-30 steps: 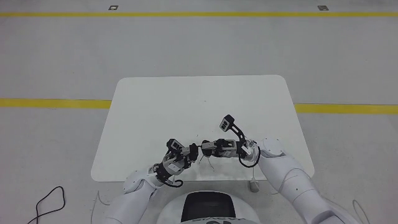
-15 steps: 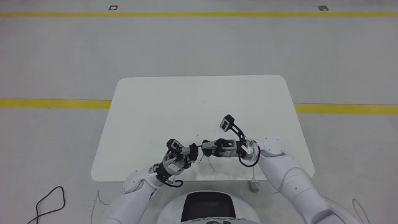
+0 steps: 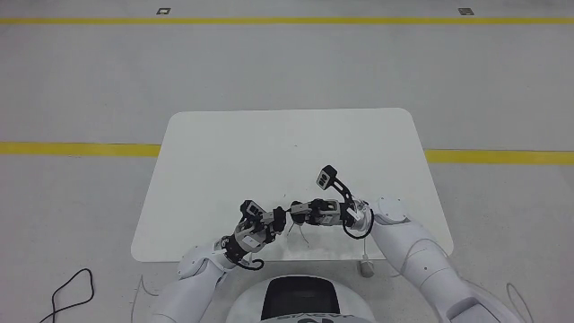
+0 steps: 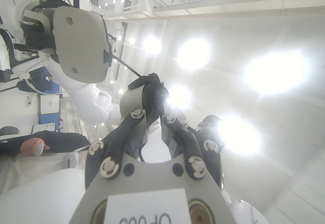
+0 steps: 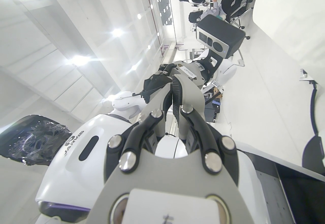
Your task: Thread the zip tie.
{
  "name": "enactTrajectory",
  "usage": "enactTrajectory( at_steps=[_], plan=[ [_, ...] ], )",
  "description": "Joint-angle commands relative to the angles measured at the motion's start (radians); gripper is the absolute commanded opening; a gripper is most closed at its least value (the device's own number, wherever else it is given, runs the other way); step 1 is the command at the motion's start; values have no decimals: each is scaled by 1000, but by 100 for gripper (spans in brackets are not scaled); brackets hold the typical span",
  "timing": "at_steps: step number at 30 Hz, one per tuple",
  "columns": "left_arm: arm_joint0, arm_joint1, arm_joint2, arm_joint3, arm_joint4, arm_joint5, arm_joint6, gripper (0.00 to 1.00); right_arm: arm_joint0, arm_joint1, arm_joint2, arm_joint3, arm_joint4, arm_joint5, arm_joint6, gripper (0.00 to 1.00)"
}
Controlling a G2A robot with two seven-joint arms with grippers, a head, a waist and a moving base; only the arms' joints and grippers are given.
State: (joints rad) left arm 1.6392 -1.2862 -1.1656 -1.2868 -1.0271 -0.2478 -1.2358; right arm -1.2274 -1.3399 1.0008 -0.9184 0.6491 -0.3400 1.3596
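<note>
While both arms hang over the middle of the tabletop's (image 3: 269, 144) near edge, the top view shows the left gripper (image 3: 275, 220) and the right gripper (image 3: 300, 213) tip to tip, all but touching above the white surface. Compared with a second ago and half a second ago, neither gripper has shifted. Only the right arm's elbow has drifted a touch. The zip tie is too thin to pick out from up here.

From the left wrist view, the left gripper's fingers (image 4: 135, 103) are closed on a dark end of the zip tie (image 4: 127, 66). Its thin black strap runs straight from those tips across to the edge of the right gripper's broad grey finger. The tie is therefore held in the air between the two grippers, off the tabletop.

From the right wrist view, the right gripper's fingers (image 5: 189, 92) are pressed flat together, with the left gripper just beyond their tips. The strap between them is hidden here, so I take the pinch from the left wrist view.

Such stillness suggests the fine lining-up stage. Whether the tail has entered the head, I cannot tell. If not, a small, straight push along the strap looks due.
</note>
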Motion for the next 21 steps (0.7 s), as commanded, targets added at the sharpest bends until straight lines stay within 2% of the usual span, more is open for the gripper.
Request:
enactTrajectory(
  at_steps=[1, 21],
  plan=[
    [0, 0, 0, 0, 0, 0, 0, 0, 3, -1, -3, 6, 1, 0, 0, 0],
    [0, 0, 0, 0, 0, 0, 0, 0, 19, -8, -20, 49, 6, 0, -5, 0]
  ],
)
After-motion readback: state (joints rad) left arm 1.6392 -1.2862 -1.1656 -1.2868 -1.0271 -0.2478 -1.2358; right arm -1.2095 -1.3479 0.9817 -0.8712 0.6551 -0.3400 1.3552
